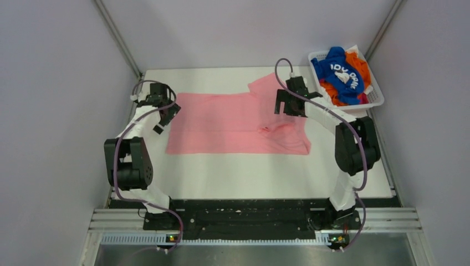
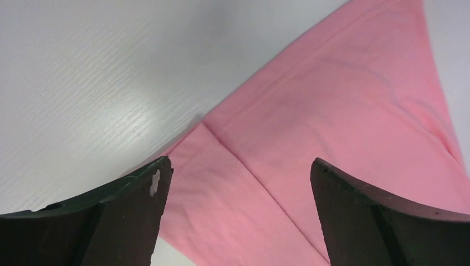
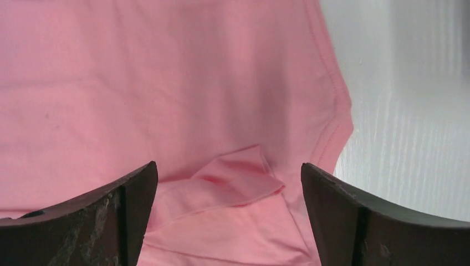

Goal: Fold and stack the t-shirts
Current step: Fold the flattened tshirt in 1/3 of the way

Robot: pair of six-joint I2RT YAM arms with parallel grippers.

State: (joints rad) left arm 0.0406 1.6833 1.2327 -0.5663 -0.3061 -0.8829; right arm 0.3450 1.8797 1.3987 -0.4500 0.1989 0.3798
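Pink t-shirt (image 1: 233, 124) lies flat on the surface (image 1: 249, 172), long axis left-right, with left hand (image 1: 166, 117) over its left edge and right hand (image 1: 284, 103) over its right end, both wide open and empty.

T-shirt (image 1: 221, 124) ctr of table (image 1: 249, 174); basket (image 1: 378, 100) w/ shirts (image 1: 341, 75) far R.

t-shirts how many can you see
3. A pink t-shirt lies spread on the table; a blue t-shirt and an orange t-shirt sit bunched in the far-right basket. More may hide underneath.
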